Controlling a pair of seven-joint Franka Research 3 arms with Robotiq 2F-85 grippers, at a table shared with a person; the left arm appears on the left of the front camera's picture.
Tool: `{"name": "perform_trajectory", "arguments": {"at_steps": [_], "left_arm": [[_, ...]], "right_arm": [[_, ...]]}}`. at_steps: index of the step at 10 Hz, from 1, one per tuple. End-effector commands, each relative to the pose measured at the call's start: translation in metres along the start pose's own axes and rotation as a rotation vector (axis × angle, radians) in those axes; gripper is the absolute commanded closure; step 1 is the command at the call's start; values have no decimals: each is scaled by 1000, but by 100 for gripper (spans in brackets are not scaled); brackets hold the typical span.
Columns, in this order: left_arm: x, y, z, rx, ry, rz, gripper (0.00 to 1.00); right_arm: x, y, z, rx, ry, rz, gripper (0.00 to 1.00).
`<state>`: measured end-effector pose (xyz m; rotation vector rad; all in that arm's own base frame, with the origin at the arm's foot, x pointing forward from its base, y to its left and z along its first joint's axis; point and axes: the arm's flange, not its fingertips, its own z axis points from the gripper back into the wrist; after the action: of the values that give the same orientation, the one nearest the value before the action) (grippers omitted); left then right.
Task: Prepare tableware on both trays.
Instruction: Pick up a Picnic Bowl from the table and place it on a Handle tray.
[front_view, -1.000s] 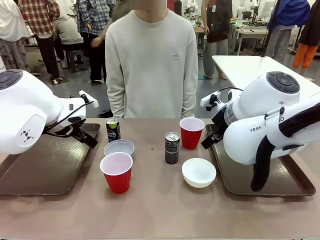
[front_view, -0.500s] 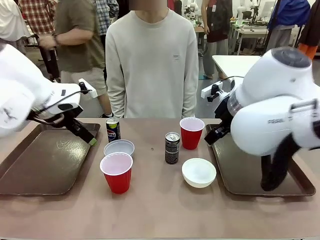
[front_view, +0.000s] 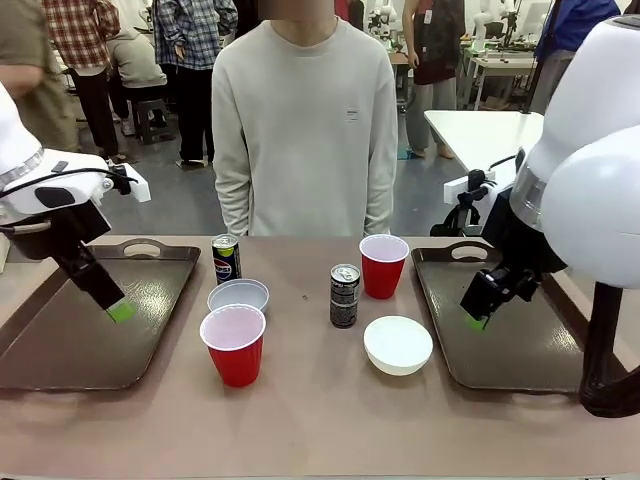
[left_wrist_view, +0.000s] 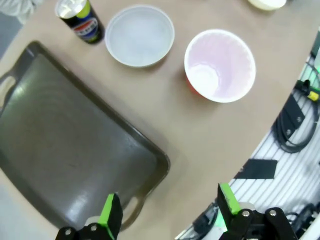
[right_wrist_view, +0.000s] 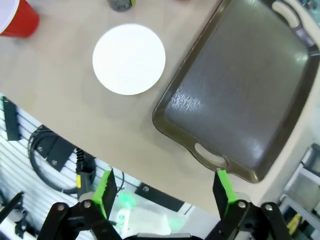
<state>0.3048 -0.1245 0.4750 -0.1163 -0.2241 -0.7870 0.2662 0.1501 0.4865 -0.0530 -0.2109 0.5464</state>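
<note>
Well, both claws hang wide open, holding nothing: left claw (front_view: 115, 305) over the left tray (front_view: 60, 345), right claw (front_view: 478, 315) over the inner part of the right tray (front_view: 530, 350).

Trays: big, dark brown, glossy stiff plastic with raised rims, rounded corners and cut-out handles. Both are bare and lie flat on the tan table (front_view: 320, 420). They probably need no lifting.

All the tableware stands on the table between the claws.

Bowls: left bowl (front_view: 238, 295) is just inward of the left claw, beyond the tray rim. Right bowl (front_view: 398, 343) is just inward of the right claw. Both are round, white, smooth and shallow, and likely light and rigid. Best hold is a pinch on one wall over the rim.

Cups: near cup (front_view: 234, 345) is inward of the left claw, touching or almost touching the left bowl. Far cup (front_view: 383, 265) is inward of and beyond the right claw. Both are red, tapered and white inside, and look thin, light, easily tipped and crushable. Grip gently at mid body.

Cans: Pepsi can (front_view: 226, 258) is beyond the left bowl. Plain can (front_view: 344, 295) stands mid-table, nearer the right claw. Both are slim, dark, slick metal, upright. Whether they are full, I cannot tell. Clamp across the mid body.
</note>
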Motion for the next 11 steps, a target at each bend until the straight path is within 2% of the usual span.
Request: {"name": "perform_trajectory", "arguments": {"at_steps": [1,2,3,4,6,7,9,11], "left_arm": [[9,2,-8,-1,-30,-11,0],[0,0,0,0,0,0,0],[1,21,-3,-119,-118,59,0],[-9,35,11,-261,-211,84,0],[-44,56,37,-450,-443,159,0],[-63,68,45,-519,-511,206,0],[-95,103,46,-621,-613,307,0],[-123,129,49,-637,-619,439,0]], "right_arm": [[14,-2,-10,-13,-30,25,0],[0,0,0,0,0,0,0],[7,-22,-10,195,-66,-56,0],[-1,-49,1,349,-135,-123,0],[-44,-121,27,671,-292,-334,0],[-65,-151,28,759,-326,-411,0],[-95,-191,22,848,-358,-503,0],[-111,-209,11,881,-361,-572,0]]}}
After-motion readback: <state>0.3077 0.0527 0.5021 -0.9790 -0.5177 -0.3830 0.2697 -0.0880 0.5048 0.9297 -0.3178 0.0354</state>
